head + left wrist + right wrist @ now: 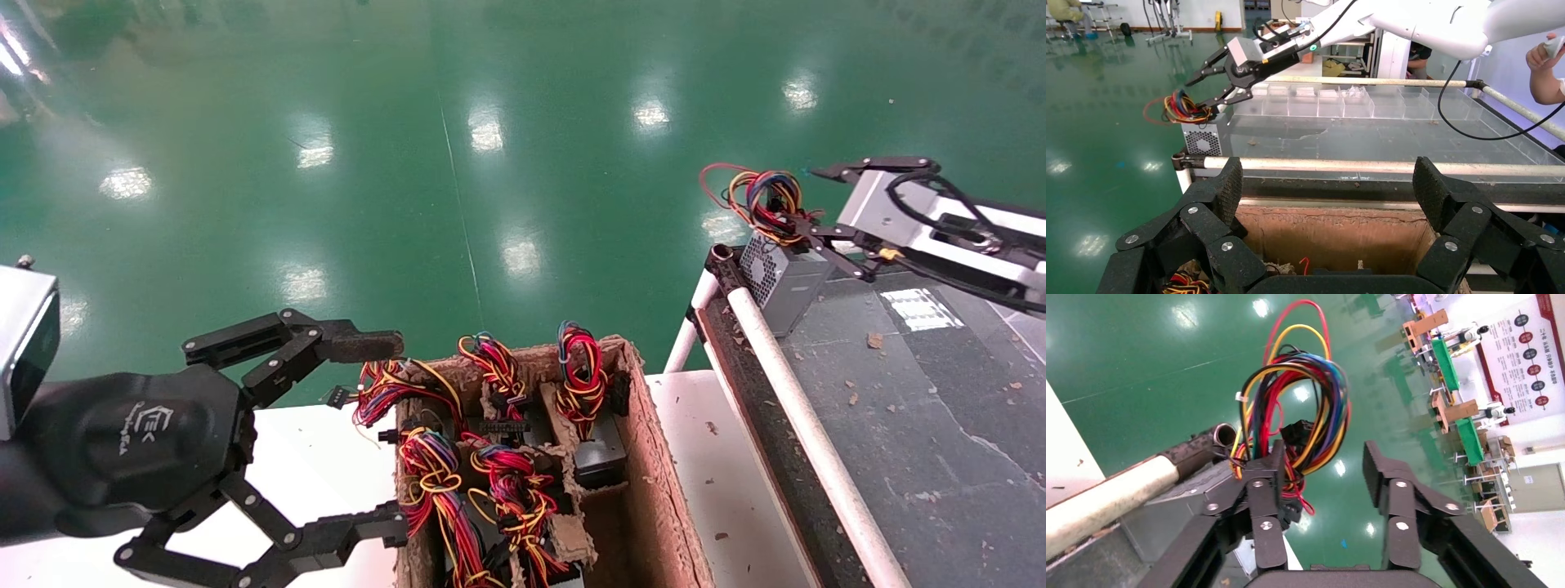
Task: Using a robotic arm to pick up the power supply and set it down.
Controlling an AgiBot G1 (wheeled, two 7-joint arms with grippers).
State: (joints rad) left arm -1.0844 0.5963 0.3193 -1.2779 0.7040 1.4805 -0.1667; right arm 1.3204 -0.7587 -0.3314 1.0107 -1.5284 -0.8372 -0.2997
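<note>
We think the job is almost done. The power supply (776, 282) sits on the dark surface (915, 425) on our right side, at its far corner, just beside the white rail (805, 425). It stands there on its own, with its holes facing us and its bunch of wires (764, 200) on top. Our right hand (817, 200) is up by that bunch of wires, and its fingers (1269, 496) are spread apart. One finger is beside the wires, maybe touching them, but the hand is not squeezing anything. So the box looks set down, and what is left is to pull the right hand away. Our left hand (372, 433) hangs wide apart and holds nothing, next to the brown box (662, 482) on the white surface (319, 457). The brown box has little rooms inside. Most rooms hold more power supplies with bright wires (498, 367) on top, and one near room on the right looks bare.
</note>
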